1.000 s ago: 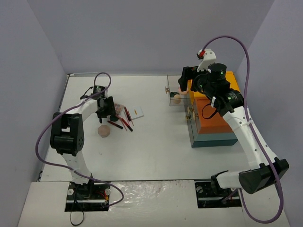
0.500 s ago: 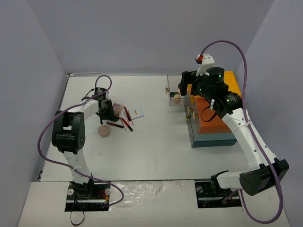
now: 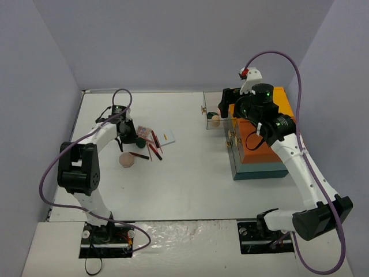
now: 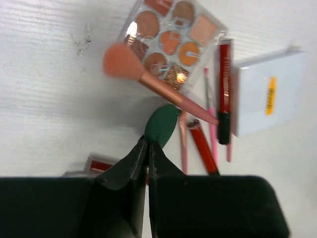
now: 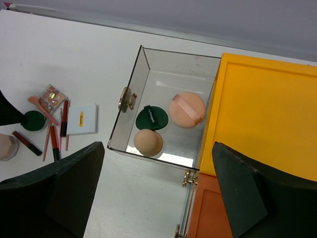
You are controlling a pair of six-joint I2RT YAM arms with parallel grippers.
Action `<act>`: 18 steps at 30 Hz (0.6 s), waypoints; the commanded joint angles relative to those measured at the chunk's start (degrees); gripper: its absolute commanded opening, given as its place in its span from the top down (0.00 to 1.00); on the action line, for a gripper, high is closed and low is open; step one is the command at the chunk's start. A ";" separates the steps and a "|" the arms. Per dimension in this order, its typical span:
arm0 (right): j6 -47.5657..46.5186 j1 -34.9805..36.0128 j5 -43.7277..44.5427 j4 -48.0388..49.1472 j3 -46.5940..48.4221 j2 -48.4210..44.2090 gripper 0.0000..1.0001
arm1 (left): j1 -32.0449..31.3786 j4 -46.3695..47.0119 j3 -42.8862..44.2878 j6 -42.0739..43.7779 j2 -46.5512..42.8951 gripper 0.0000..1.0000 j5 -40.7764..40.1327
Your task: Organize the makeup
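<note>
My left gripper [image 4: 148, 143] is shut on the edge of a dark green disc [image 4: 162, 124], just above the table beside the makeup pile. The pile holds a pink-squared palette [image 4: 171, 44], a pink brush [image 4: 148, 79], thin red pencils [image 4: 224, 84] and a small white card [image 4: 267, 96]. A peach round compact [image 3: 126, 160] lies near the pile. My right gripper [image 5: 158, 198] is open and empty, high above a clear tray [image 5: 130, 114] that holds a second green disc [image 5: 151, 119] and two peach puffs [image 5: 187, 109].
The large orange, yellow and teal box [image 3: 262, 144] stands at the right, with the clear tray [image 3: 206, 118] sticking out from its left side. Grey walls close in the white table [image 3: 184, 173] on three sides.
My left arm has swung its elbow outward while the gripper stayed at the makeup pile. My right gripper has sunk slightly above the clear tray.
</note>
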 commanded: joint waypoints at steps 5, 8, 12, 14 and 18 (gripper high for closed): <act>-1.04 -0.22 4.98 3.52 0.68 -6.81 0.11 | -7.65 1.56 11.66 -6.97 -16.28 1.00 3.92; -1.40 -0.22 6.69 3.48 0.27 -7.85 0.11 | -11.71 3.32 17.48 -9.44 -15.71 1.00 4.02; -1.49 -0.22 7.30 3.43 -0.38 -9.44 0.10 | -16.80 7.51 22.91 -13.55 -12.50 1.00 5.93; -1.49 -0.22 7.64 3.43 -0.79 -10.05 0.09 | -19.49 9.25 27.04 -14.43 -9.43 1.00 6.22; -1.46 -0.22 7.79 3.37 -1.40 -11.05 0.08 | -23.99 9.41 35.79 -14.49 -3.36 1.00 6.13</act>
